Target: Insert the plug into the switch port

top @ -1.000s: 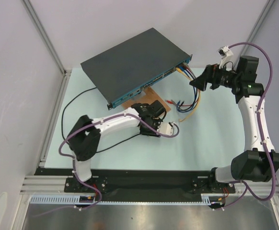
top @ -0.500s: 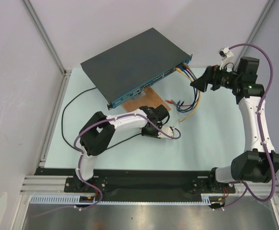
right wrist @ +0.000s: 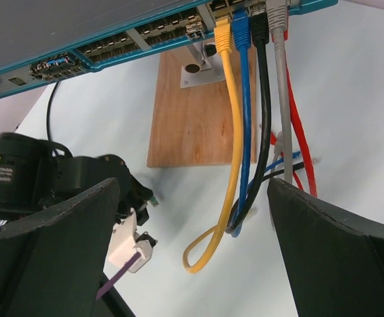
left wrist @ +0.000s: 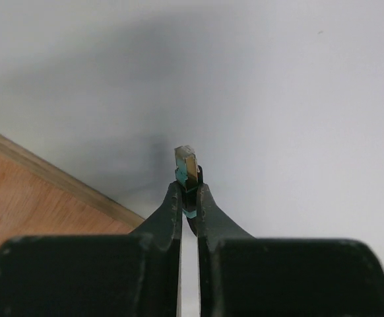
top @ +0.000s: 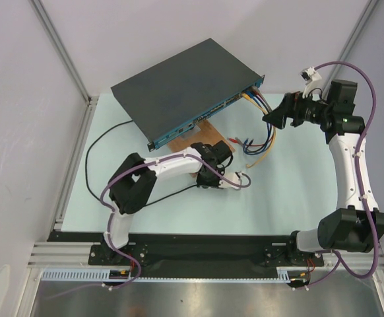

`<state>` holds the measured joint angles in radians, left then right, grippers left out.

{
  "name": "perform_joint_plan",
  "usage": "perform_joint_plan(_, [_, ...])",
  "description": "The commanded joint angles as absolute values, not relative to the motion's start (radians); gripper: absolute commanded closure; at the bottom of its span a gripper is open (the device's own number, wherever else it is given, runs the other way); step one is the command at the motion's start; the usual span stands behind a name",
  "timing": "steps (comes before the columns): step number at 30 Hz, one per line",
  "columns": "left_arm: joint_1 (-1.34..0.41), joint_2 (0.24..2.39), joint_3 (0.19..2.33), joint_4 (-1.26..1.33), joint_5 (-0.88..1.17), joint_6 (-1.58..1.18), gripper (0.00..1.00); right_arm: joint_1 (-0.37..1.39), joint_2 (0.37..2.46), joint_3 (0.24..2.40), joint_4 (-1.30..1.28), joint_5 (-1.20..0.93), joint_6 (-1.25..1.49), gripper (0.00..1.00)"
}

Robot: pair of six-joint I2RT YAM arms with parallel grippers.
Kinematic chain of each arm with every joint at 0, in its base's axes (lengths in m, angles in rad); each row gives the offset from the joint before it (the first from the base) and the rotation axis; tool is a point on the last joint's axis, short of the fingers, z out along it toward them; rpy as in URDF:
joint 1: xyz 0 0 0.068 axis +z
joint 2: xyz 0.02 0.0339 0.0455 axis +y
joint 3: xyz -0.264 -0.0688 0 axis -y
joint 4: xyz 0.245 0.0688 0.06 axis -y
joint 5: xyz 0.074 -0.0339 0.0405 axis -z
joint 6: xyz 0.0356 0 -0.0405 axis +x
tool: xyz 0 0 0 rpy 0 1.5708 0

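A flat rectangular wooden board (right wrist: 198,122) lies on the pale green table surface (top: 291,198), with a small silver metal bracket (right wrist: 197,71) at its far end. Just right of it, a yellow cable (right wrist: 231,99), a blue cable (right wrist: 243,99), a black cable (right wrist: 263,99), a grey cable (right wrist: 282,86) and a red cable (right wrist: 301,132) run side by side. The yellow cable curls into a loop at the near end.

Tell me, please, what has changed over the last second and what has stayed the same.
The left arm's elbow swung right, and the left gripper closed on the plug, whose tip sticks out past its fingertips. The right gripper stayed open beside the cables plugged into the switch. Switch, cables and wooden board did not move.
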<state>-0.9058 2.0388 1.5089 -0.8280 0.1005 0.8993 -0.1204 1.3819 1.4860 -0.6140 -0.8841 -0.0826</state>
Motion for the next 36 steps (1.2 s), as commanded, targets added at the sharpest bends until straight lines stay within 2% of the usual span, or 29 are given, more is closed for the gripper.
perform_joint_plan(1, [-0.890, 1.915, 1.612, -0.916, 0.290, 0.841, 1.00, -0.126, 1.345, 1.483, -0.623, -0.917, -0.109, 0.00])
perform_joint_plan(7, [-0.862, 1.766, 1.746, -0.977, 0.540, 0.747, 1.00, -0.126, 1.338, 1.480, -0.652, -0.957, -0.143, 0.00])
perform_joint_plan(11, [-0.816, 1.666, 1.759, -0.896, 0.704, 0.644, 1.00, -0.126, 1.307, 1.430, -0.614, -1.032, -0.140, 0.00])
perform_joint_plan(16, [-0.710, 1.545, 1.707, -0.639, 0.886, 0.393, 1.00, -0.109, 1.210, 1.240, -0.329, -1.150, 0.081, 0.09])
perform_joint_plan(20, [-0.624, 1.471, 1.590, -0.303, 1.034, 0.091, 1.00, 0.044, 1.118, 1.148, -0.196, -1.131, 0.152, 0.12])
perform_joint_plan(21, [-0.602, 1.459, 1.568, -0.166, 1.041, -0.022, 0.99, 0.082, 1.095, 1.137, -0.181, -1.124, 0.155, 0.12])
perform_joint_plan(26, [-0.577, 1.425, 1.502, 0.101, 1.072, -0.207, 1.00, 0.247, 1.054, 1.092, -0.108, -1.010, 0.164, 0.13])
perform_joint_plan(32, [-0.572, 1.413, 1.459, 0.268, 1.078, -0.371, 1.00, 0.345, 1.118, 1.158, -0.011, -0.983, 0.216, 0.13])
perform_joint_plan(35, [-0.563, 1.404, 1.431, 0.371, 1.077, -0.437, 1.00, 0.390, 1.141, 1.184, -0.011, -0.977, 0.207, 0.19])
perform_joint_plan(36, [-0.561, 1.402, 1.424, 0.392, 1.080, -0.471, 1.00, 0.397, 1.146, 1.184, 0.021, -0.967, 0.212, 0.24])
